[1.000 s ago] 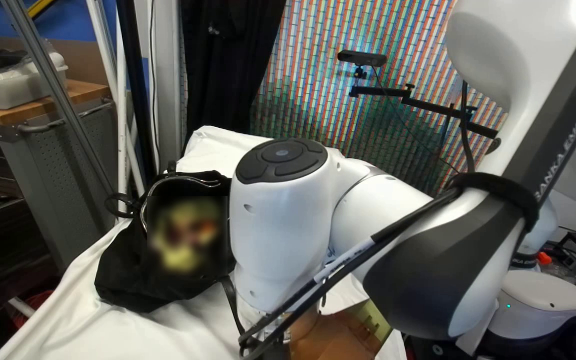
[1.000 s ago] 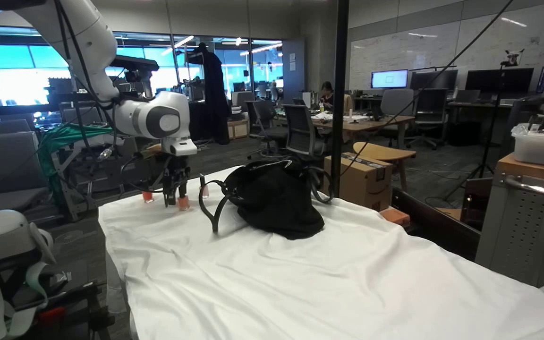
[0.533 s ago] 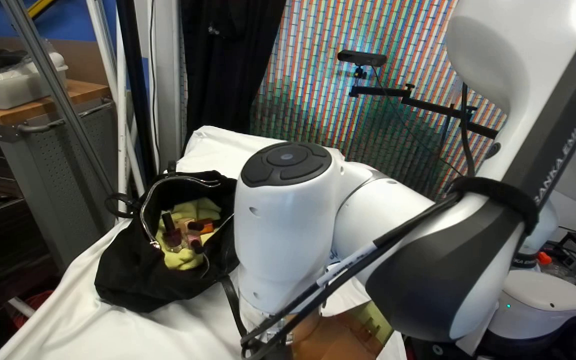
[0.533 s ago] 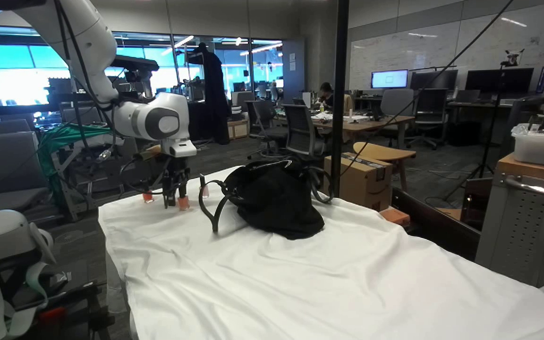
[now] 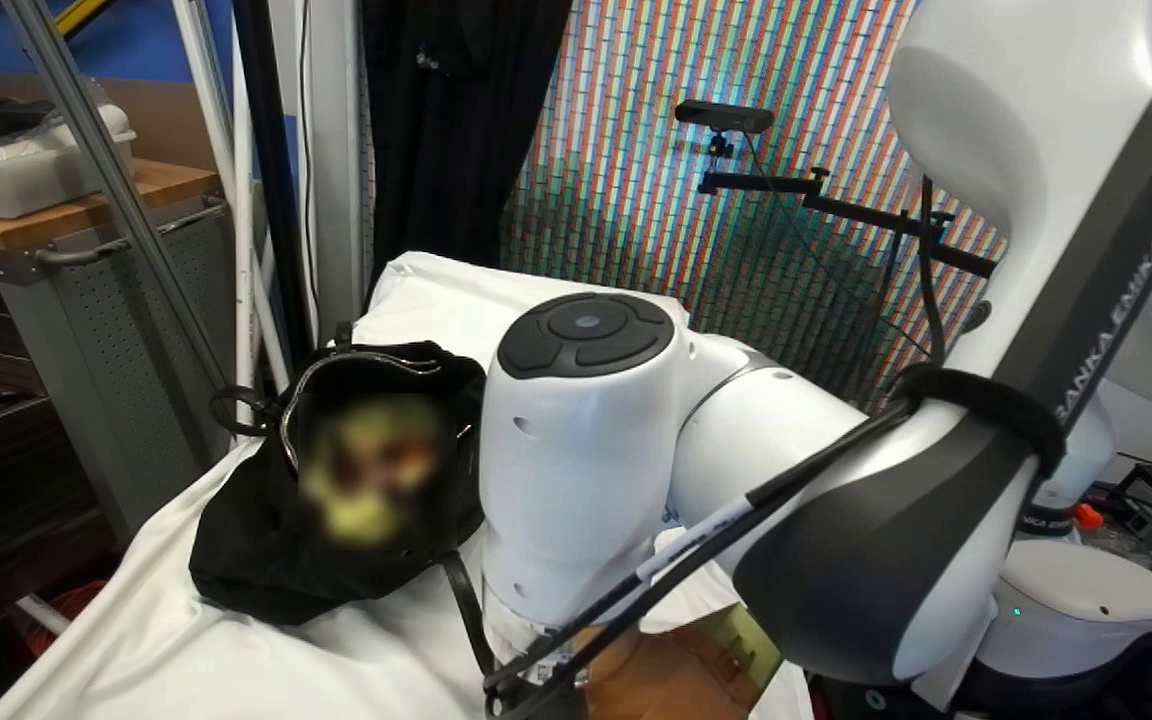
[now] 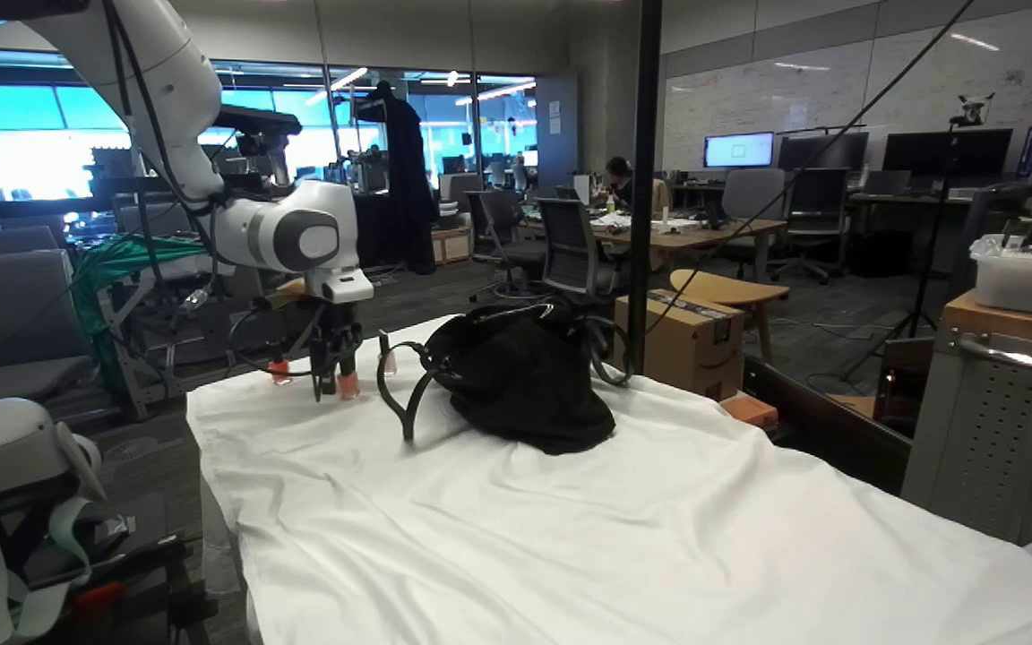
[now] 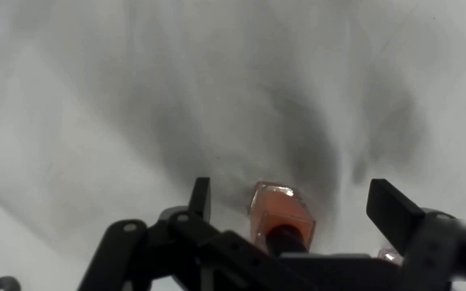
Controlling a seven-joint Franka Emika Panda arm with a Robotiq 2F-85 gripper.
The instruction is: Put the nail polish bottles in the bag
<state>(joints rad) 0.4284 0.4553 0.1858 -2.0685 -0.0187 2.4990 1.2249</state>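
Gripper spread wide, holding nothing; coral-orange nail polish bottle, faceted clear glass, dark cap, sits between the fingers. In an exterior view it's upright on white cloth, near black handbag; red bottle, pale pink bottle stand nearby

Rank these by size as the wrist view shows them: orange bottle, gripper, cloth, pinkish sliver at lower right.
Cloth
Gripper, looking bigger for being nearer
Orange bottle, partly hidden
Pinkish sliver, likely another bottle; partly covered, so its full size is unsure
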